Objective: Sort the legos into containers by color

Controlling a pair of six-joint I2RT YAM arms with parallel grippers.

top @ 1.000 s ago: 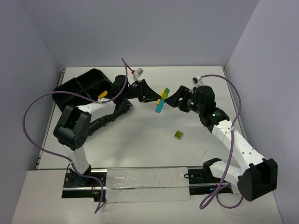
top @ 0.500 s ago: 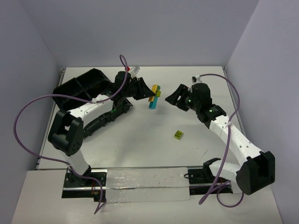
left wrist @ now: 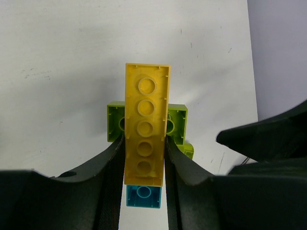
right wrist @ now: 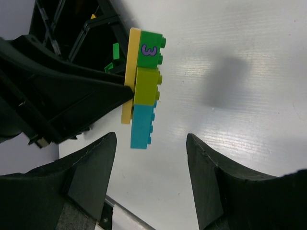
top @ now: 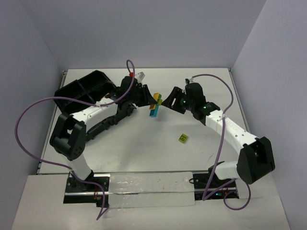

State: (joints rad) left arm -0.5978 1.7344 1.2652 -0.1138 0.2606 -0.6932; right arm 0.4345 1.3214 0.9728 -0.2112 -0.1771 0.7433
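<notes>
My left gripper is shut on a long yellow plate and holds a joined stack of legos above the table. Dark green, lime and cyan bricks are stuck along that plate. From the left wrist, lime and cyan show behind the plate. My right gripper is open and empty just right of the stack, its fingers spread near the cyan brick without touching it. The black compartment tray lies far left behind the left arm.
A loose lime brick lies on the white table right of centre. The tray in the right wrist view holds a small green brick and a yellow piece. Purple cables loop over both arms.
My left gripper has carried the stack leftward, toward the tray side. My right gripper has followed it to the left and stays open beside it.
</notes>
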